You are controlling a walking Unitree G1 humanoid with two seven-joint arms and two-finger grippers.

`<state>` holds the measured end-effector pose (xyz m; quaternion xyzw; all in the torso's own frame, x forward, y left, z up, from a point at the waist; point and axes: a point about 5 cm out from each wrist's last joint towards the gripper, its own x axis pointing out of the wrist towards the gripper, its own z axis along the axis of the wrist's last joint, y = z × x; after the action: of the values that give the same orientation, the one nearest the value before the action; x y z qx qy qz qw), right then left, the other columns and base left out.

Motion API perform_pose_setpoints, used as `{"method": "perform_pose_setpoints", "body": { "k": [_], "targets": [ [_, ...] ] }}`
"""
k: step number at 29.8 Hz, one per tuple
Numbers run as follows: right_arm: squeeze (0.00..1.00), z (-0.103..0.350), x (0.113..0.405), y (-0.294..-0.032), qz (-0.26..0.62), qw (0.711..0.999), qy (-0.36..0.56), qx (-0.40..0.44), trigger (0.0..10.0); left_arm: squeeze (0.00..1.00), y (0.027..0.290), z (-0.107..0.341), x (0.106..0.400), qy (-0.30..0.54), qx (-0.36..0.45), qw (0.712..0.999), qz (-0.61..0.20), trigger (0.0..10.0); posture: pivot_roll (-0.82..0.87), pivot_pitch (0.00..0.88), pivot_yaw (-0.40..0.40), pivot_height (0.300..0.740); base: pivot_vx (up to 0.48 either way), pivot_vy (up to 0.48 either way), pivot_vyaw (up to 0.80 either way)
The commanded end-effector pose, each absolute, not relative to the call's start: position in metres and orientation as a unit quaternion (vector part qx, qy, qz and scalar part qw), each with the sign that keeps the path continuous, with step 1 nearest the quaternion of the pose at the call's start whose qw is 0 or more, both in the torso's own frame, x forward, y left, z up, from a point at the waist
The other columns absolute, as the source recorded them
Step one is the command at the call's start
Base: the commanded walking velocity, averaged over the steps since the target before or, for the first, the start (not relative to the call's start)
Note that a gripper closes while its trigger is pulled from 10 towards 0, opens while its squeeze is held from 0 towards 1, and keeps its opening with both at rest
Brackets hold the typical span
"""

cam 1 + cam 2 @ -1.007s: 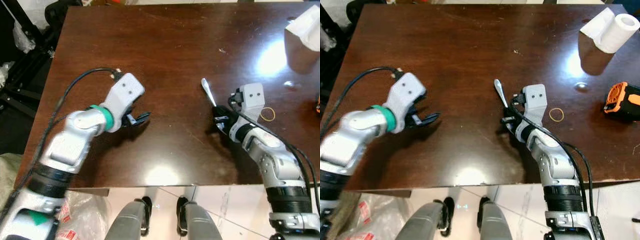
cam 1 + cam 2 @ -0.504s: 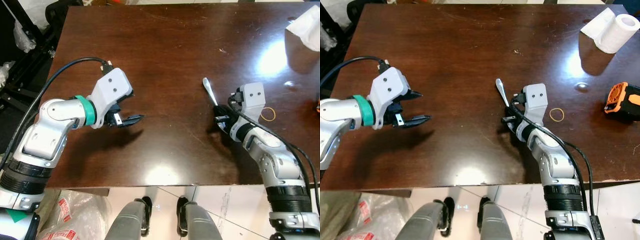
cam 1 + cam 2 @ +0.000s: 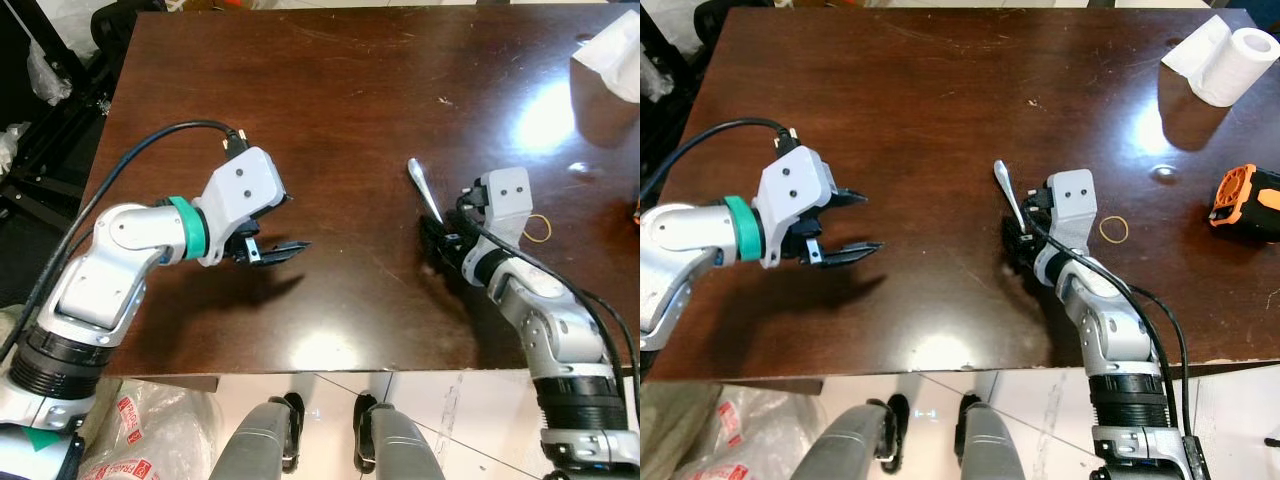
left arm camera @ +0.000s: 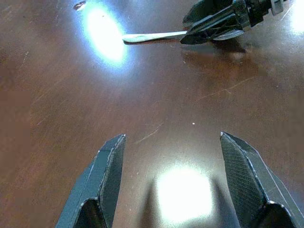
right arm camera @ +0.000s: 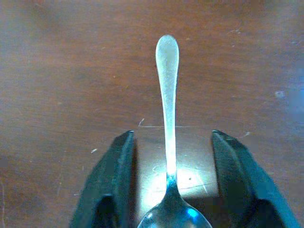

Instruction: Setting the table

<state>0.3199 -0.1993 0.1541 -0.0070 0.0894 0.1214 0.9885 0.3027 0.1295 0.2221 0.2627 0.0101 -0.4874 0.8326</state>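
Note:
A silver spoon (image 3: 423,188) lies on the dark wooden table (image 3: 340,90), handle pointing away from me. Its bowl (image 5: 172,216) rests between the two fingers of my right gripper (image 5: 171,135), which is low on the table near the front right. Those fingers stand apart on either side of the spoon with a gap on each side, so the gripper is open. My left gripper (image 3: 858,222) hovers over the front left of the table, open and holding nothing, pointing across at the spoon (image 4: 152,36) and the right gripper (image 4: 213,23).
A paper towel roll (image 3: 1225,60) stands at the back right corner. An orange and black tool (image 3: 1245,200) and a rubber band (image 3: 1112,230) lie at the right. The table's front edge (image 3: 320,372) is close to me. A plastic bag (image 3: 130,445) lies on the floor.
My left arm swung out to the left and has come back right toward the table's middle, fingers still apart. The right gripper and the spoon have barely shifted.

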Motion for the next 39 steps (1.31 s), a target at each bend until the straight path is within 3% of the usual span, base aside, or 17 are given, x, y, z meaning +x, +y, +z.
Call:
{"method": "perform_pose_setpoints", "body": {
  "k": [1,2,3,7,11,21,24,30,39],
  "targets": [
    [1.00,0.153,0.315,-0.202,0.115,0.989,0.092,-0.007,10.0,0.00,0.127,0.216,0.301,0.013,0.258,0.830,-0.494,10.0,0.05,0.142,0.087,0.740,0.000,0.000,0.00],
    [1.00,0.153,0.315,-0.202,0.115,0.989,0.092,-0.007,10.0,0.00,0.127,0.216,0.301,0.013,0.258,0.830,-0.494,10.0,0.05,0.142,0.087,0.740,0.000,0.000,0.00],
    [0.00,0.159,0.311,-0.204,0.107,0.991,0.079,-0.004,10.0,0.00,0.124,0.217,0.301,0.008,0.253,0.832,-0.494,10.0,0.05,0.132,0.081,0.740,0.000,0.000,0.00],
    [0.00,0.166,0.305,-0.205,0.102,0.993,0.066,-0.003,10.0,0.00,0.122,0.217,0.301,0.002,0.249,0.834,-0.493,10.0,0.04,0.127,0.079,0.740,0.000,0.000,0.00],
    [0.00,0.182,0.275,-0.198,0.098,0.995,0.031,0.000,10.0,0.00,0.114,0.215,0.303,-0.009,0.233,0.840,-0.490,10.0,0.01,0.099,0.077,0.740,0.000,0.000,0.00],
    [0.00,0.184,0.253,-0.192,0.068,0.997,-0.007,-0.034,10.0,0.00,0.105,0.213,0.307,-0.019,0.220,0.850,-0.478,10.0,-0.02,0.074,0.079,0.740,0.000,0.000,0.00],
    [0.00,0.177,0.241,-0.194,0.013,0.999,-0.031,-0.029,10.0,0.00,0.102,0.211,0.308,-0.021,0.210,0.857,-0.470,10.0,-0.03,0.064,0.083,0.740,0.000,0.000,0.00],
    [0.00,0.173,0.233,-0.207,-0.058,0.998,-0.035,-0.010,10.0,0.00,0.096,0.208,0.310,-0.023,0.199,0.865,-0.461,10.0,-0.05,0.056,0.085,0.740,0.000,0.000,0.00],
    [0.00,0.170,0.231,-0.212,-0.075,0.997,-0.025,-0.014,10.0,0.00,0.094,0.207,0.311,-0.027,0.196,0.869,-0.453,10.0,-0.04,0.057,0.088,0.740,0.000,0.000,0.00]
  ]
}}
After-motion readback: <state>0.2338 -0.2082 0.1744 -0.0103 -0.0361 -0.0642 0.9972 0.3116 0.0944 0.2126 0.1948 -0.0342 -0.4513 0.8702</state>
